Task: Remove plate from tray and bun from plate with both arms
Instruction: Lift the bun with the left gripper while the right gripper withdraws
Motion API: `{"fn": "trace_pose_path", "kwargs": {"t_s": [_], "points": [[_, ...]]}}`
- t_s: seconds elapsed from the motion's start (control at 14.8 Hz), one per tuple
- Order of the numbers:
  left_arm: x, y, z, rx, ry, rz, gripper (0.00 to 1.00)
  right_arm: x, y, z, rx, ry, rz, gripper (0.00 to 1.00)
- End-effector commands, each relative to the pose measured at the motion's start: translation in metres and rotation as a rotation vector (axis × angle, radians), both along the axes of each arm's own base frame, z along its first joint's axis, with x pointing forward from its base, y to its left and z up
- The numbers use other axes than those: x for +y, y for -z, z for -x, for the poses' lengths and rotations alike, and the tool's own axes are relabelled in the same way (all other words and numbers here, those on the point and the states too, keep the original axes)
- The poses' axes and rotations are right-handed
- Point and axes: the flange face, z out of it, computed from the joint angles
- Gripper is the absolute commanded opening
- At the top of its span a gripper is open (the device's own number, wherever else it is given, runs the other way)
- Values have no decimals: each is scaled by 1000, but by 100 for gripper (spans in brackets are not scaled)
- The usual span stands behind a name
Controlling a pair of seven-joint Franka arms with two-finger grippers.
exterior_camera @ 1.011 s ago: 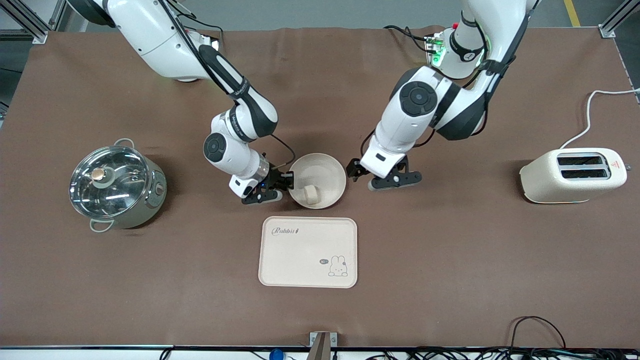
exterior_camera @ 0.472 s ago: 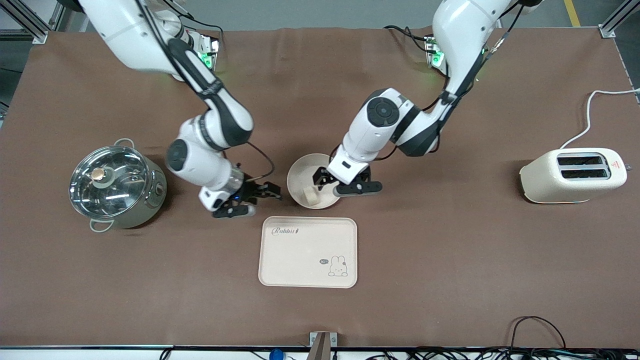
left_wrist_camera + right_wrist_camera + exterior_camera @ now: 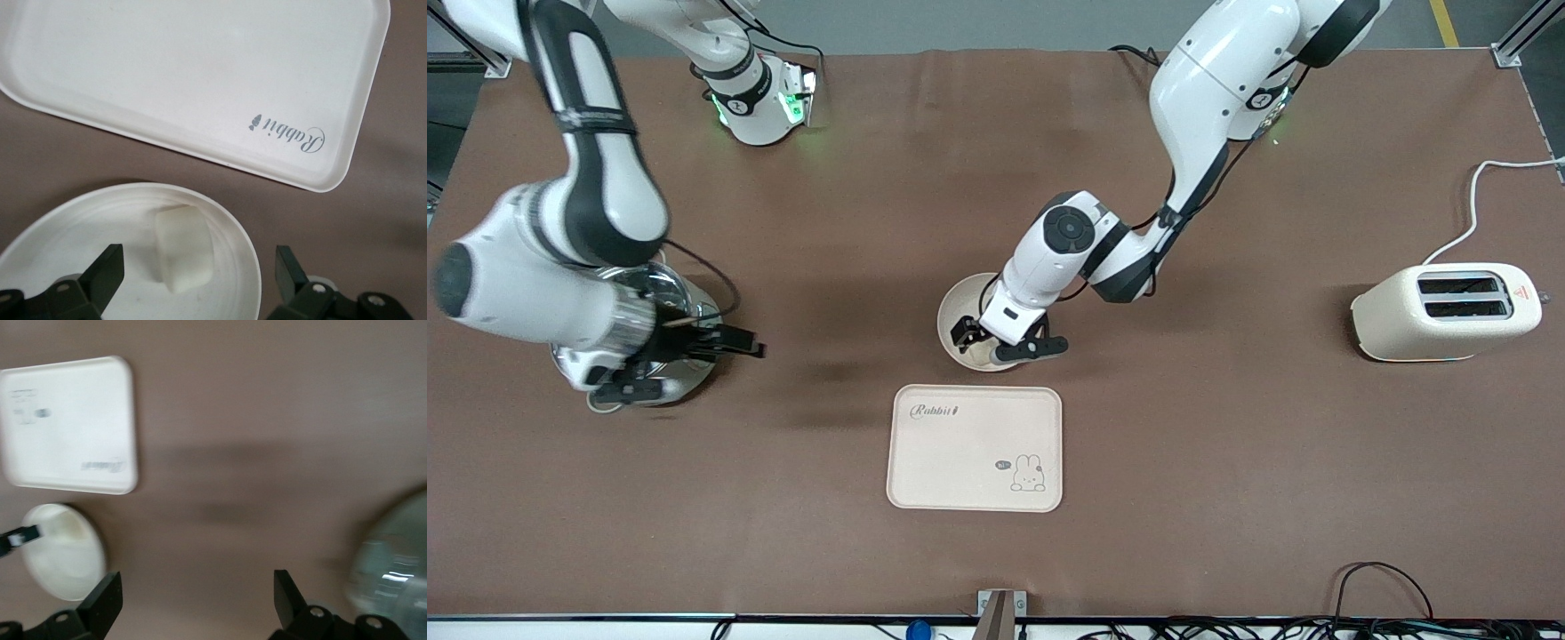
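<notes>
The round cream plate [image 3: 957, 308] sits on the brown table just farther from the front camera than the rabbit tray [image 3: 974, 449]. The small pale bun [image 3: 183, 257] lies in the plate [image 3: 73, 253], near the rim toward the tray [image 3: 167, 80]; in the front view my left hand hides it. My left gripper [image 3: 1003, 343] is open and empty over the plate, its fingers [image 3: 107, 273] either side of the bun without touching it. My right gripper [image 3: 685, 364] is open and empty, up in the air over the pot's edge. The right wrist view shows the plate [image 3: 63, 553] far off.
A steel pot with a glass lid [image 3: 683, 307] stands toward the right arm's end, partly under my right arm. A cream toaster [image 3: 1445, 311] with a white cord stands toward the left arm's end. The pot [image 3: 393, 560] and tray [image 3: 67, 423] show in the right wrist view.
My right gripper has left the plate's rim and swung up and away to over the pot. My left gripper has moved from beside the plate to over it, above the bun.
</notes>
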Motion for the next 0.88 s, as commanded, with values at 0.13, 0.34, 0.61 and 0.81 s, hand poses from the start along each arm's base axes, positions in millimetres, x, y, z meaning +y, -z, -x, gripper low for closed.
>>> {"fn": "trace_pose_path", "kwargs": {"t_s": [0.13, 0.34, 0.61, 0.81], "points": [[-13, 24, 3, -26, -58, 29, 96, -47, -93, 34, -69, -37, 175, 100], [-16, 29, 7, -25, -65, 38, 62, -81, -144, 56, -75, -16, 216, 100], [-12, 35, 9, -17, -62, 27, 1, -91, -187, 61, -57, -21, 249, 100], [-5, 38, 10, -13, -54, 7, 0, -86, -200, 61, -70, -25, 240, 100]]}}
